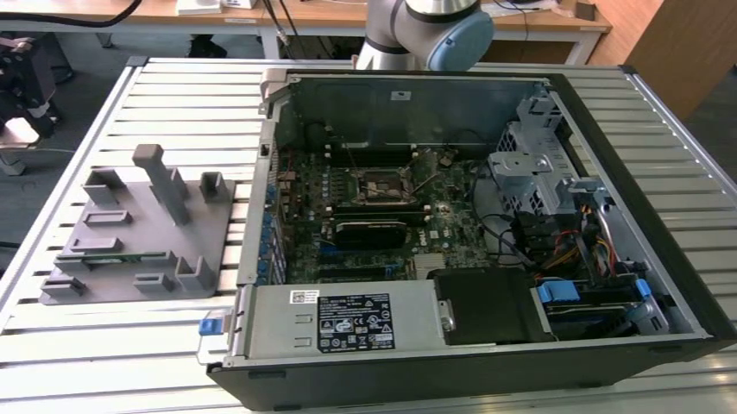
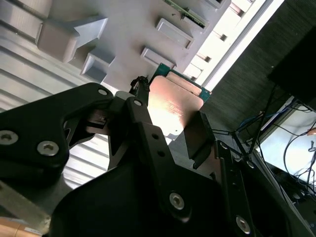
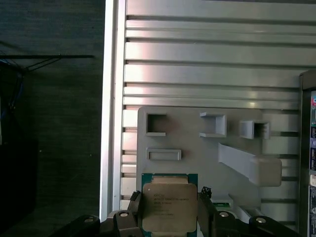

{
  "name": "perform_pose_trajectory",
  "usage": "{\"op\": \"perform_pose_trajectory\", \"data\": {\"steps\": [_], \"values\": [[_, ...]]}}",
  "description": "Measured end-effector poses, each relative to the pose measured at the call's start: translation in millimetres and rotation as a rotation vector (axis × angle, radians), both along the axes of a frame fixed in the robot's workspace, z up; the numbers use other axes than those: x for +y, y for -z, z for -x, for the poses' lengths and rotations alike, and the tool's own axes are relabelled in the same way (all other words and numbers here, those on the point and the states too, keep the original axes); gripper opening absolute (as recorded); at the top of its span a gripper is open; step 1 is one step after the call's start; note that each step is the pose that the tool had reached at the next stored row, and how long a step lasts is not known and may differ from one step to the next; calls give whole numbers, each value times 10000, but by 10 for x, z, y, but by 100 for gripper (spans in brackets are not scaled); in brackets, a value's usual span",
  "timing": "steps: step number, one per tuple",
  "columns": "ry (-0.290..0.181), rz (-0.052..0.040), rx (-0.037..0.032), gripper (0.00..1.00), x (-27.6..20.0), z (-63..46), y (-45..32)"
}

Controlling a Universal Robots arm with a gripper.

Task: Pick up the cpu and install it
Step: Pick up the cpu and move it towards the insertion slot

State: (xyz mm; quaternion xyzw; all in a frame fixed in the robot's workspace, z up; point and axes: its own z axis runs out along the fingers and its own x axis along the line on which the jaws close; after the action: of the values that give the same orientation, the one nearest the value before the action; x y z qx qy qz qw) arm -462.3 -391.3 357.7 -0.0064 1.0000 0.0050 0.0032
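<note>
The jaws are closed on the cpu (image 3: 169,210), pressing on two opposite edges, silver top showing in both wrist views. The chip sits squarely between the jaws, and the grey plate (image 3: 197,153) on the bench (image 3: 197,64) lies well beyond them. The pick-up looks done, the install not. Seating it would call for holding it level and squared over the socket (image 1: 377,185) in the open case (image 1: 645,172).

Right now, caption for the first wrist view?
Gripper shut on the cpu, grey fixture plate on slatted table behind.
</note>
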Motion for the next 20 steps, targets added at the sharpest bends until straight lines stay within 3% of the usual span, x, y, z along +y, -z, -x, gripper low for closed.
{"op": "perform_pose_trajectory", "data": {"steps": [20], "values": [[0, 0, -20, 53, 30, 3, -200]]}}
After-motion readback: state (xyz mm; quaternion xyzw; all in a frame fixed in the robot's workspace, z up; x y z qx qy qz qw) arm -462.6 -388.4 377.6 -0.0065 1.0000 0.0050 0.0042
